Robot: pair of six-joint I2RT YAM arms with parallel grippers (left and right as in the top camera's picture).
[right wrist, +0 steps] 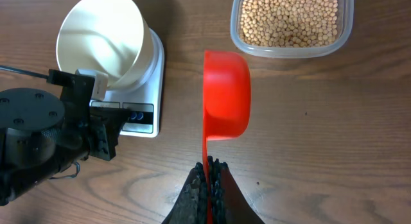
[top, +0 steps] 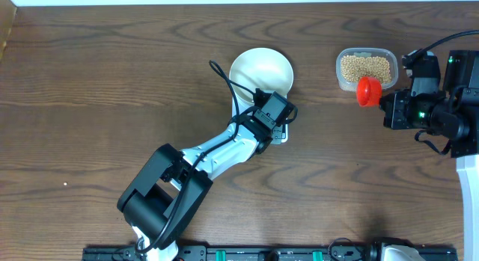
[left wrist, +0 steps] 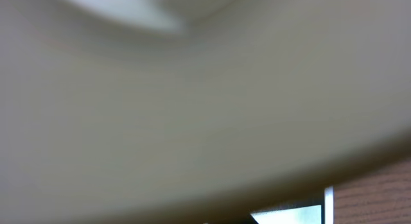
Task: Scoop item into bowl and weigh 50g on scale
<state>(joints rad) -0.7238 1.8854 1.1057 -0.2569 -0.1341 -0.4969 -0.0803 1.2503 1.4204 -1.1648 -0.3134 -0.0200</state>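
The white bowl (top: pixel 258 70) sits on the white scale (right wrist: pixel 153 70) at mid table and looks empty. My left gripper (top: pixel 263 94) is at the scale's button panel, shut. The bowl's wall (left wrist: pixel 192 89) fills the left wrist view, and my fingers are hidden there. Tan beans (top: pixel 365 66) lie in a clear plastic tub (top: pixel 340 75) at the back right. My right gripper (right wrist: pixel 207 169) is shut on the thin handle of a red scoop (right wrist: pixel 226 95). The scoop is empty, turned on its side, and hangs just in front of the tub (right wrist: pixel 347 38), apart from the beans (right wrist: pixel 289 18).
The scale's display and its two buttons (right wrist: pixel 135 113) face the front edge, partly covered by the left arm (right wrist: pixel 38 134). Bare wood lies between the scale and the tub. A black rail (top: pixel 262 253) runs along the front edge.
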